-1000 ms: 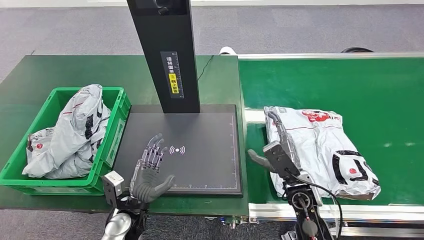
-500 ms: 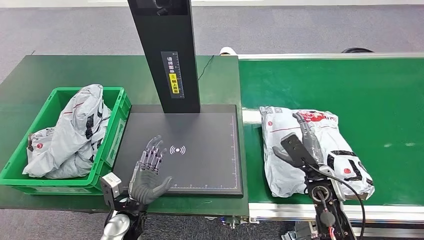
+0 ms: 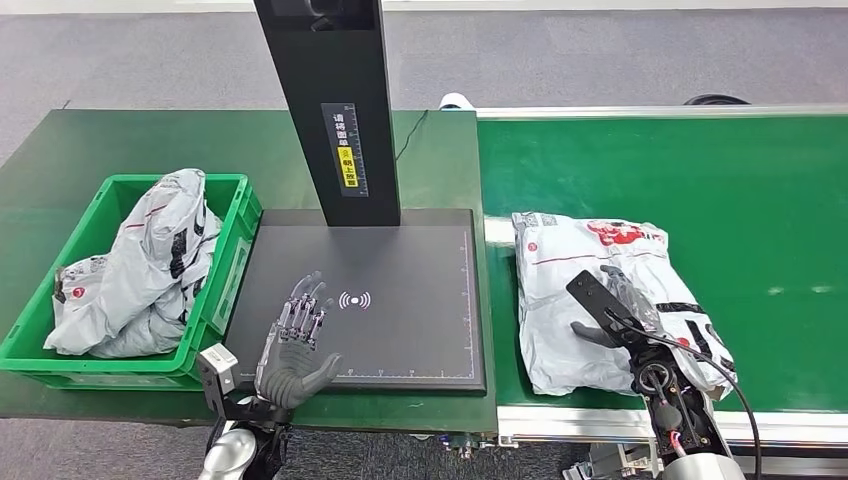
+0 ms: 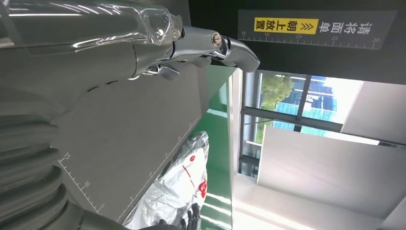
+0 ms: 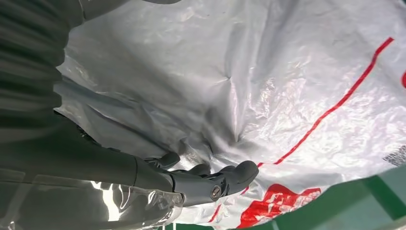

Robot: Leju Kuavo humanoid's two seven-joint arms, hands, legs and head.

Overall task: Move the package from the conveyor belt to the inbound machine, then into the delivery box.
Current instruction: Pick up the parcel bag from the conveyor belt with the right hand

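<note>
The package (image 3: 600, 290), a grey plastic mail bag with red and black printing, lies flat on the green conveyor belt (image 3: 760, 200), near the belt's edge beside the inbound machine (image 3: 390, 290); so, judging by where it lies, no leg of the move is done yet; the right hand (image 3: 622, 305) lies on top of the package, thumb out to one side and fingers laid over the crinkled film; in the right wrist view the fingers (image 5: 225, 179) curve down against the plastic, pressing into it, though whether they have gathered a real fold of it I cannot tell; I take this to be the grasp itself, at the very start of the job; the left hand (image 3: 298, 345) hovers over the near edge of the machine's dark scanning plate, palm up, fingers spread and holding nothing, seemingly waiting to receive; the green delivery box (image 3: 120, 190) stands just beside the machine on its far side and holds other grey bags (image 3: 150, 265); what is left, then, is nearly everything: secure the hold, lift the package across to the plate under the black scanner column (image 3: 335, 100), then carry it on into the box.
</note>
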